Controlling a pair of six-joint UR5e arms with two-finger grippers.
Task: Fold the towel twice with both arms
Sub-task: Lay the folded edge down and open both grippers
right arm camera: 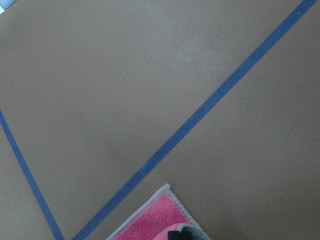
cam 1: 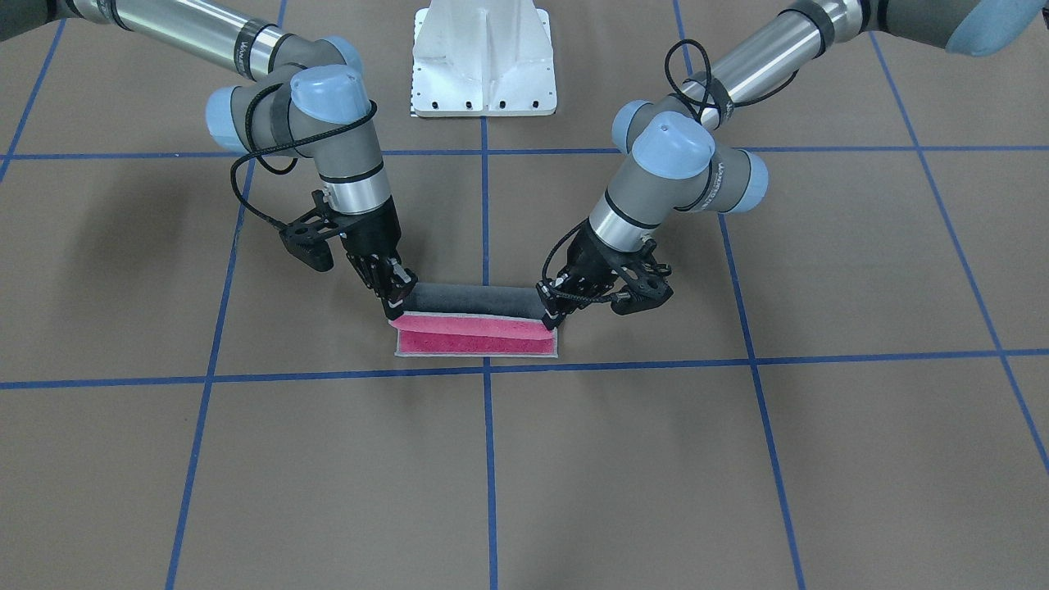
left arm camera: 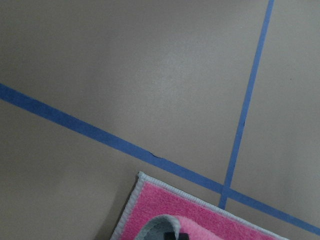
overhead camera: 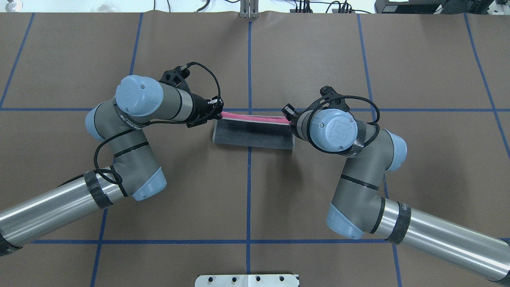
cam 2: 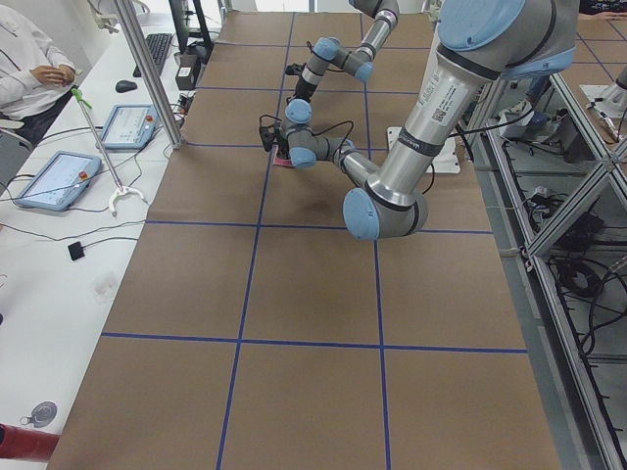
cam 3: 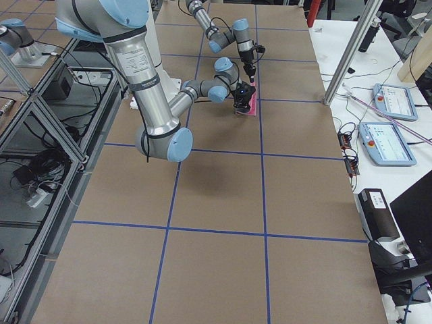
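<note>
The towel (cam 1: 475, 338) lies at mid-table, half folded: its pink face is up on the flat part and its grey face (overhead camera: 253, 136) is rolled over on top. My left gripper (overhead camera: 218, 113) is shut on one end of the lifted towel edge; in the front-facing view the left gripper (cam 1: 551, 315) is on the right. My right gripper (overhead camera: 289, 119) is shut on the other end, and in the front-facing view the right gripper (cam 1: 393, 305) is on the left. The lifted edge hangs low over the pink part. The wrist views show pink corners (left arm camera: 200, 220) (right arm camera: 155, 220).
The brown table cover carries blue tape grid lines (cam 1: 485, 459). The white pedestal base (cam 1: 483, 57) stands behind the towel on the robot's side. Tablets (cam 2: 54, 181) and a seated person (cam 2: 24, 59) are beside the table's far side.
</note>
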